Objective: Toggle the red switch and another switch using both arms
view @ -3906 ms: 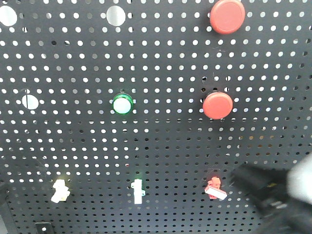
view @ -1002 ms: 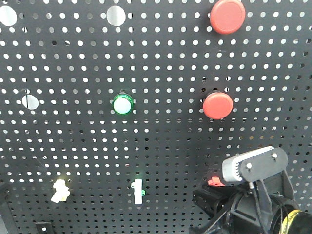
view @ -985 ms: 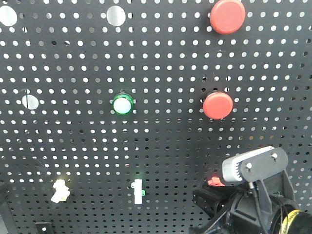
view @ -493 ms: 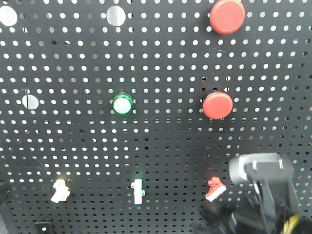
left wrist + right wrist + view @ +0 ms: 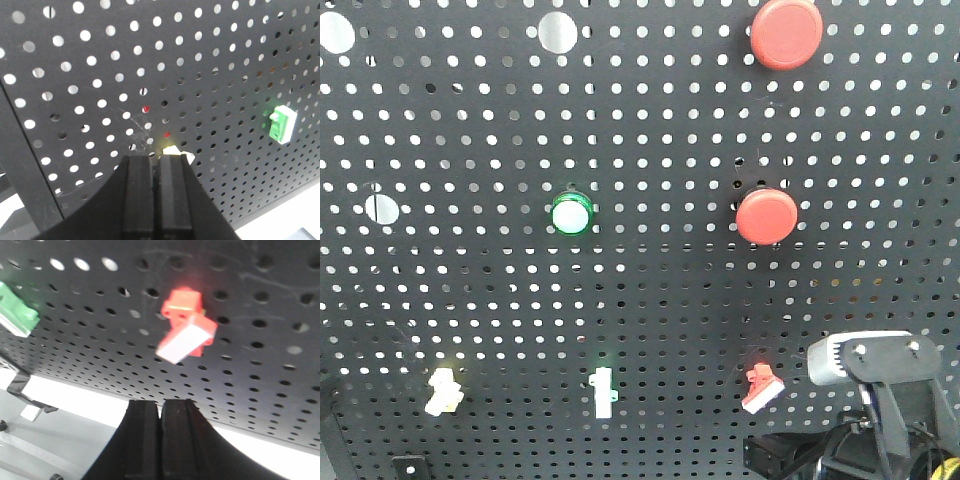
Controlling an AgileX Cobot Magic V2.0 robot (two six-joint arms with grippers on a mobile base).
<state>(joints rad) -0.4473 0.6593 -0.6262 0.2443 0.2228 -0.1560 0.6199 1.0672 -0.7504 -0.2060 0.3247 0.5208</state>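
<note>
The red switch is low on the black pegboard; its white lever slants down to the left. In the right wrist view the red switch is above my right gripper, which is shut and empty, with a gap between them. The right arm's grey head is to the right of that switch. My left gripper is shut, its tips right in front of a cream switch that peeks over the right finger. That cream switch is at the board's lower left.
A white-and-green switch sits between the other two, also seen as a green switch in the left wrist view. Two big round red buttons and a green-ringed button are higher up. The board's lower edge is just below the switches.
The right arm's head has dropped down and to the right, uncovering the red switch. The lever now slants lower left; 3.9 s ago it slanted lower right.
</note>
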